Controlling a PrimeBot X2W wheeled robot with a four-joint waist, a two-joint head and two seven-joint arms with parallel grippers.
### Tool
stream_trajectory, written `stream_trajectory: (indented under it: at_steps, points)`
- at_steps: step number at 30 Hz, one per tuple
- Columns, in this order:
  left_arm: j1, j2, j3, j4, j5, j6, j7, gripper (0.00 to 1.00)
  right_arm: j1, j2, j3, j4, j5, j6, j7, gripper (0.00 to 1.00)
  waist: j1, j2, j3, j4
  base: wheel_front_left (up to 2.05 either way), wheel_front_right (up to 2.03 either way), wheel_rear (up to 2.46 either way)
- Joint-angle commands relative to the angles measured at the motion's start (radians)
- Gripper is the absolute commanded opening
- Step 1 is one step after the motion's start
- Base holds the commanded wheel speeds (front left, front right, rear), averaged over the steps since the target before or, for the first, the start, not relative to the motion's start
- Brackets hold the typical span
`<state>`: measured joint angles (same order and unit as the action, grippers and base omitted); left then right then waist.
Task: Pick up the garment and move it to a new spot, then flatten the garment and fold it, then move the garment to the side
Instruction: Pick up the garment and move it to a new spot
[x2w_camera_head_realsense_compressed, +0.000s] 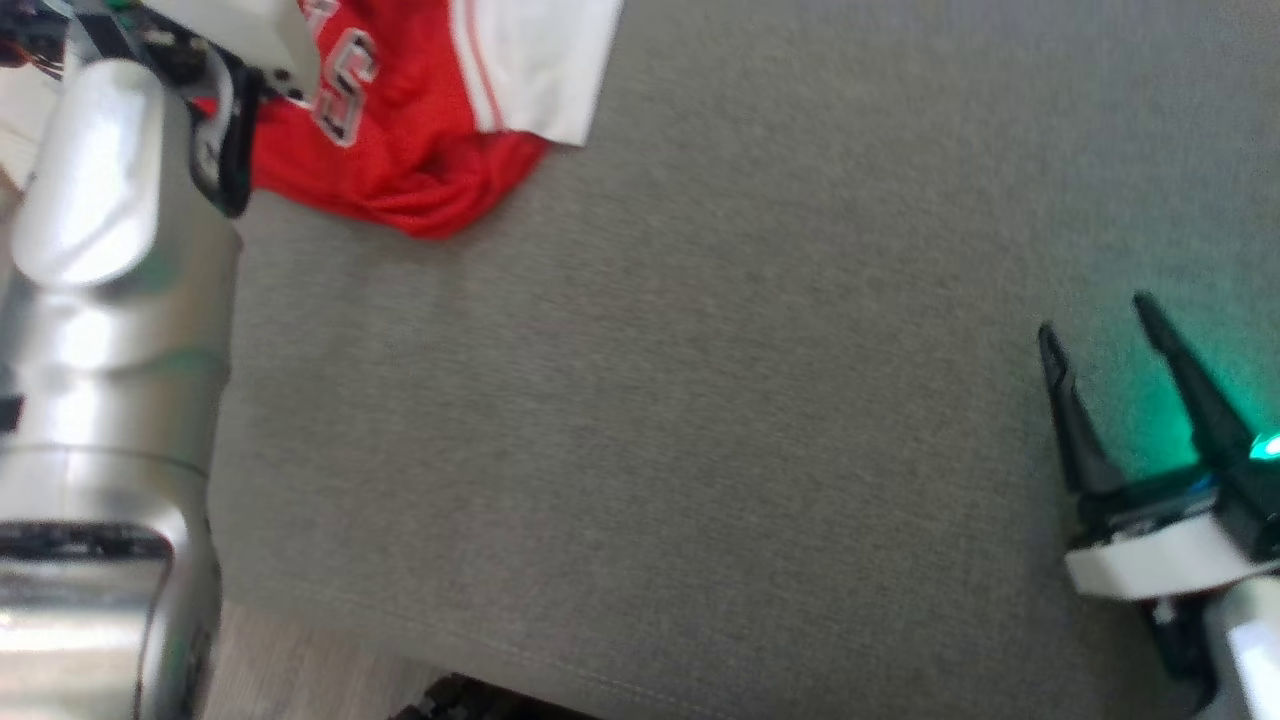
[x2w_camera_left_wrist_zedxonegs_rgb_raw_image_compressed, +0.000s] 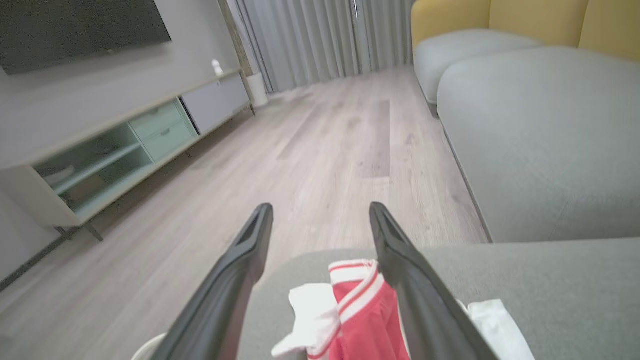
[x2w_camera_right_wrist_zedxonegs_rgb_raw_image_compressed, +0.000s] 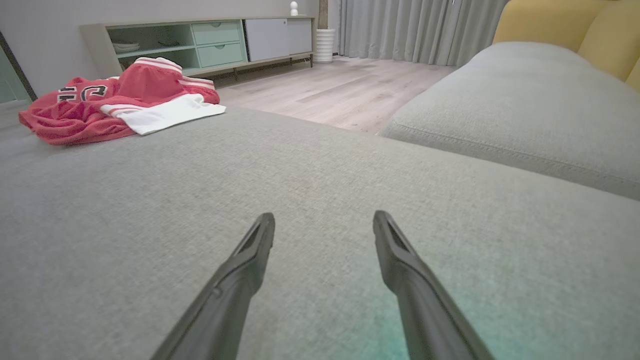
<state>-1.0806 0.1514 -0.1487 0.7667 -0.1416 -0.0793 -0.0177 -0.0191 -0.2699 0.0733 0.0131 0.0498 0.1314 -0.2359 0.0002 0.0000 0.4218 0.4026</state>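
1. Status. L hand (x2w_camera_left_wrist_zedxonegs_rgb_raw_image_compressed: 321, 207): fingers spread apart, nothing between them. It hangs over the garment (x2w_camera_head_realsense_compressed: 420, 150); whether a finger touches cloth, I cannot tell. R hand (x2w_camera_head_realsense_compressed: 1092, 314): fingers also spread, nothing held, above bare sofa seat (x2w_camera_head_realsense_compressed: 700, 400) at 4 o'clock in head view.

2. Location. Garment lies bunched on the grey seat at 11 o'clock in head view, close to the seat's edge. In L wrist view it sits at 6 o'clock, between and under my fingers. In R wrist view it is at 10 o'clock, well apart from R hand.

3. Handling (est.). Red jersey w/ white panels and striped trim (x2w_camera_left_wrist_zedxonegs_rgb_raw_image_compressed: 357, 295). Soft, limp and prob. light, w/ no stiffness; it will sag and trail once lifted. The knit may be slick, so a shallow pinch could slip.

4. Grip pt (rec.). Take the raised striped trim, where the doubled hem is thicker. Avoid a mid-heap grab, since it catches several layers and complicates flattening.
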Motion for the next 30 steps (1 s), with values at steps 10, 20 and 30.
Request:
stream_trajectory:
  at_steps: [10,20,30]
  points:
    - [-0.156,0.091,0.074,0.380,-0.054,0.016,0.050,1.00,-0.037,-0.051,-0.009,-0.258,-0.024,-0.001,0.084,1.00,-0.0002,0.0000,0.201,-0.139,0.00,0.00,0.00]
    - [-0.188,0.079,0.020,0.467,-0.041,-0.027,-0.004,0.00,-0.026,-0.027,-0.048,-0.312,-0.039,-0.001,0.093,1.00,-0.0002,0.0000,0.233,-0.119,0.00,0.00,0.00]
    - [-0.257,0.122,-0.039,0.439,-0.021,-0.047,-0.190,0.00,-0.060,0.041,0.031,-0.171,-0.022,-0.001,0.017,1.00,-0.0002,0.0000,0.030,-0.144,0.00,0.00,0.00]
